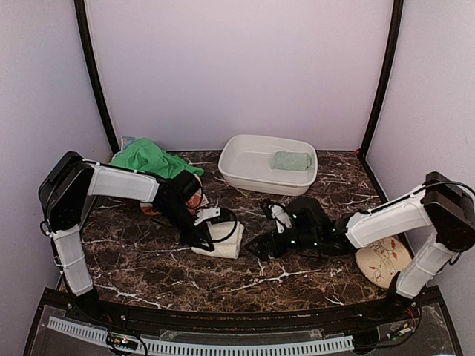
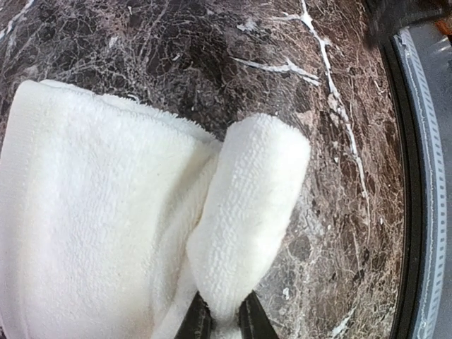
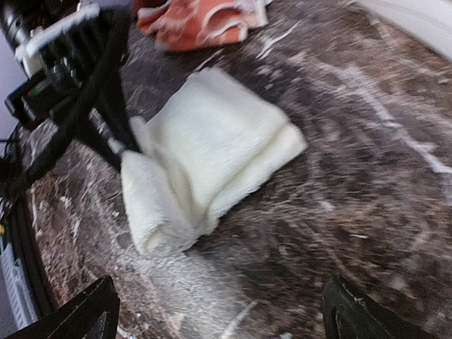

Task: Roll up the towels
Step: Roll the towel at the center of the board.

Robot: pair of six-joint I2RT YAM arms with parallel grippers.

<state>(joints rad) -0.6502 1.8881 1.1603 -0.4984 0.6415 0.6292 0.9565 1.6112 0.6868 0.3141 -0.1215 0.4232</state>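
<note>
Pinching cream-white towel [image 2: 106,212] at its half-rolled near end with left gripper [image 2: 222,319], jaws nearly together on the cloth; rolling seemingly just starting. Holding right gripper [image 3: 222,318] spread wide, empty, near that towel. Awaiting rolling: bright green towel [image 1: 148,159] and orange towel [image 3: 198,21] beside the left arm. Lying in basin [image 1: 237,169], seemingly bundled already: small sage-green towel [image 1: 291,160].

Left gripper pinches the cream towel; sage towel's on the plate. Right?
No: top view shows the sage towel in the basin, not on the plate. The left gripper does pinch the cream towel.
</note>
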